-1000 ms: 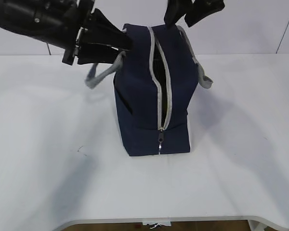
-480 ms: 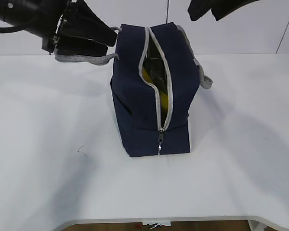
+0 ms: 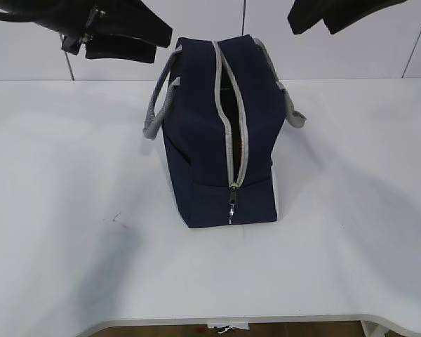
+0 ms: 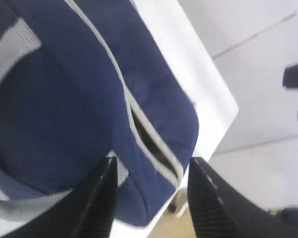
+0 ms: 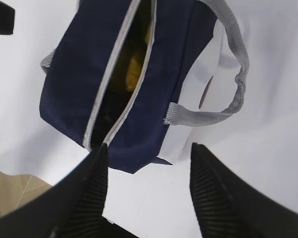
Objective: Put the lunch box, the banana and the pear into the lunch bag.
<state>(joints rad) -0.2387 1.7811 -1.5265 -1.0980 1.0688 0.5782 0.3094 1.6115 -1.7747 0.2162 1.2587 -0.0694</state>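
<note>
- Navy-blue fabric lunch bag [image 3: 221, 133] with grey zipper trim stands upright mid-surface on the white surface [image 3: 63, 232], its zipper slot part-open along the top.
- We note yellow fruit [image 5: 130, 69] inside the slot in the right wrist view; banana or pear, we cannot tell. The lunch box is not visible anywhere.
- Left tool [image 4: 149, 198] hangs above and left of the bag, jaws parted, holding nothing; the grey webbing handle [image 3: 158, 105] droops free below it.
- Right tool [image 5: 146, 191] hovers above and right, jaws spread and empty.
- The slot's long axis runs front to back, between both tools; each arm sits about equally near.
- We judge the loading largely done; open room lies all round, edges well apart.
</note>
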